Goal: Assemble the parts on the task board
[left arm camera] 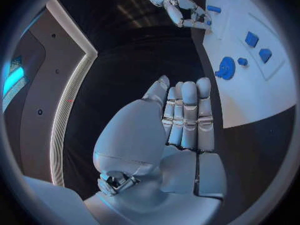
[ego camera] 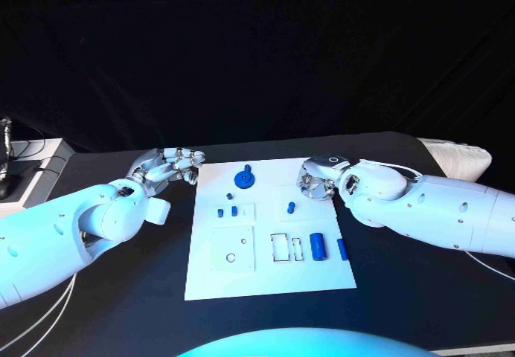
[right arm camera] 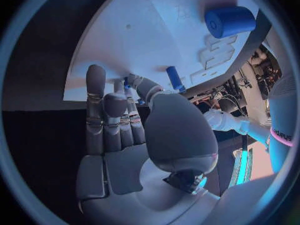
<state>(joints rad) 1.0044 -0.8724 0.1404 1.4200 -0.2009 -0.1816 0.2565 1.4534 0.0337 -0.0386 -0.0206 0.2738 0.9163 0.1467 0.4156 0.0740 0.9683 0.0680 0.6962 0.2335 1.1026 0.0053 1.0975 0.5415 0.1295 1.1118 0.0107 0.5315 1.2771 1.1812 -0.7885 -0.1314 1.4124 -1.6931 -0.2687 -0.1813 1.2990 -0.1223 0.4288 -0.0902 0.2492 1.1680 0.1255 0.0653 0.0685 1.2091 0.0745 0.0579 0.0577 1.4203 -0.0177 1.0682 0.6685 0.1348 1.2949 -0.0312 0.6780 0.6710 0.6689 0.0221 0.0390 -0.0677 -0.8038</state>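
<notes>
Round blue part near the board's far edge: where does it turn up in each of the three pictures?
Head view: round blue part at the task board's far edge, midway across.
Left wrist view: on the board, beyond the left hand's fingertips, at.
Right wrist view: I cannot make it out.
Shared landmark: the white board.

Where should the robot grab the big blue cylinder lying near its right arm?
Likely across the round sides of the big blue cylinder, at mid-length, coming from above. It lies flat on the white task board, so its ends point along the board; the right hand is nearer.
</notes>
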